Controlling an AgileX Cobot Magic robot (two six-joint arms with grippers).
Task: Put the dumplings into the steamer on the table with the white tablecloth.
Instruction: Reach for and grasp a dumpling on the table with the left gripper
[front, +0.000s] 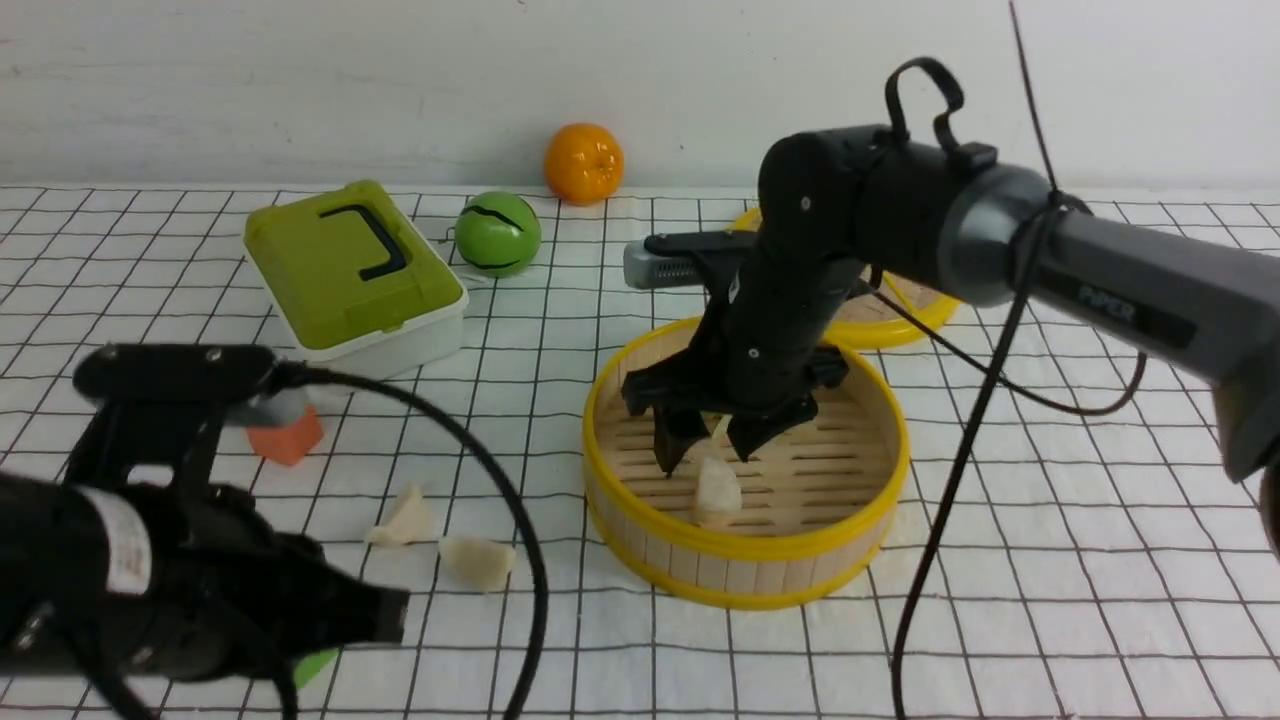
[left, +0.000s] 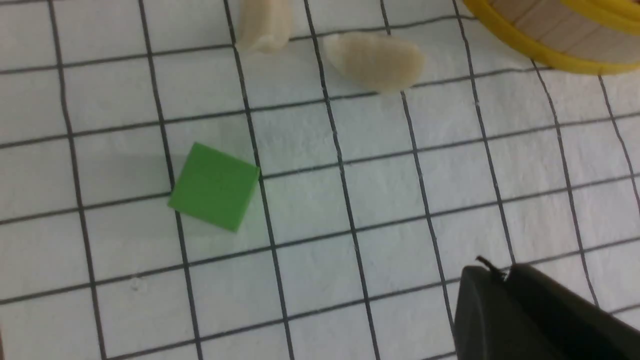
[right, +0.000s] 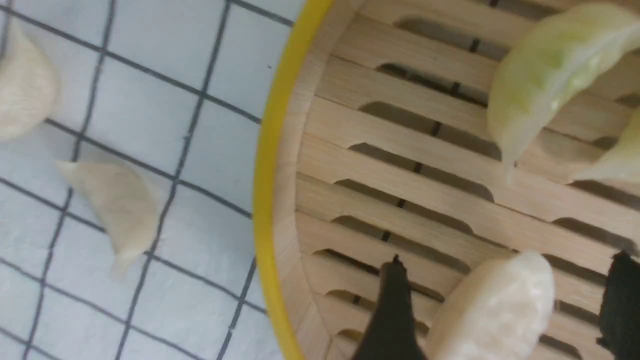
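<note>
Nearest, the left gripper (front: 385, 612), its jaws not discernible as apart or together, could be knocked into the loose dumplings (front: 478, 560) on the white tablecloth (front: 1050, 520) near the steamer (front: 760, 590), and farther in, the dumpling (front: 717, 490) standing between the spread jaws of the right gripper (front: 707, 458) could be snagged on withdrawal; "PIPER" is read on the right arm (front: 1110, 300).

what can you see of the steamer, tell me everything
The steamer is a round, shallow basket that looks like bamboo: slatted floor with slots, a wall of upright wooden strips, yellow rims at top and bottom. It stands level and lidless on the gridded white tablecloth, right of centre. At least three dumplings lie on its floor, one white, the others pale green. The open right gripper hangs over the white one.
</note>
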